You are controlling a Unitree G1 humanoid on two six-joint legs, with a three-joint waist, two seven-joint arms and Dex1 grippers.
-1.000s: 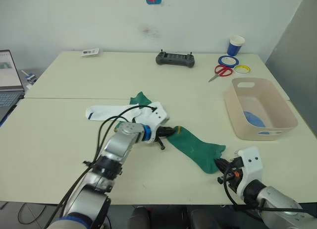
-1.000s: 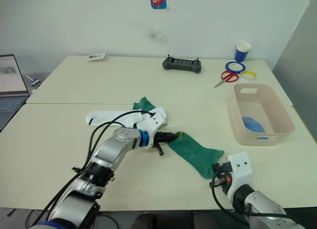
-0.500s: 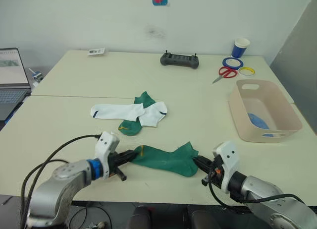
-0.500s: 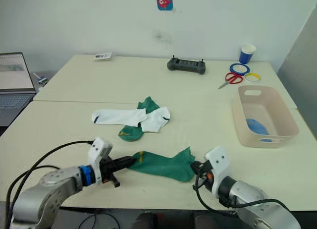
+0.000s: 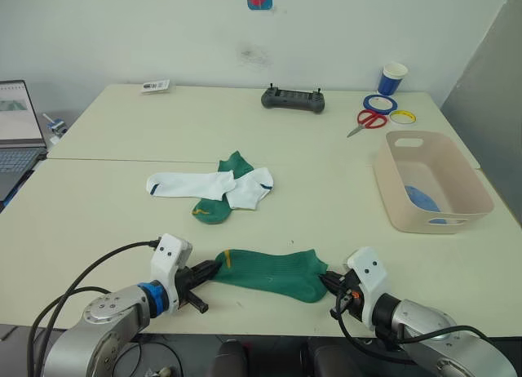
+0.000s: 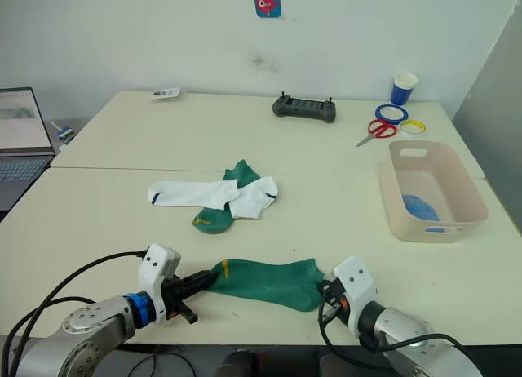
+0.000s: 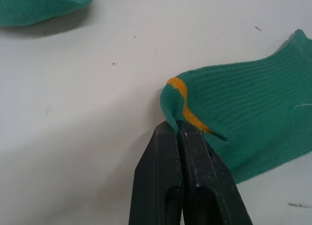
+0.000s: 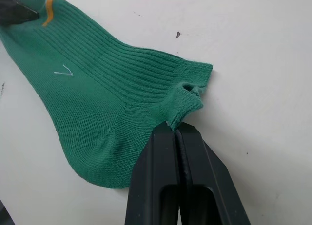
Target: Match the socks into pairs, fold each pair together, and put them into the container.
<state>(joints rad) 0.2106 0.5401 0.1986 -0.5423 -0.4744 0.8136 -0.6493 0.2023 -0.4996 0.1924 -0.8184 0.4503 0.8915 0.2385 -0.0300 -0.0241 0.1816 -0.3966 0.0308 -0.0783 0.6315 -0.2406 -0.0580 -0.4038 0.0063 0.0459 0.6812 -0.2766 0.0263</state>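
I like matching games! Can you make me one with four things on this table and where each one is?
Things:
1. green sock
2. container
3. scissors
4. laptop

Places:
A. at the table's far right, beside the rolls of tape
B. at the left edge of the head views
C. stretched flat between the left end effector and the right end effector, each pinching one end
D. on the right side of the table, with something blue inside

Pairs: 1-C, 2-D, 3-A, 4-B
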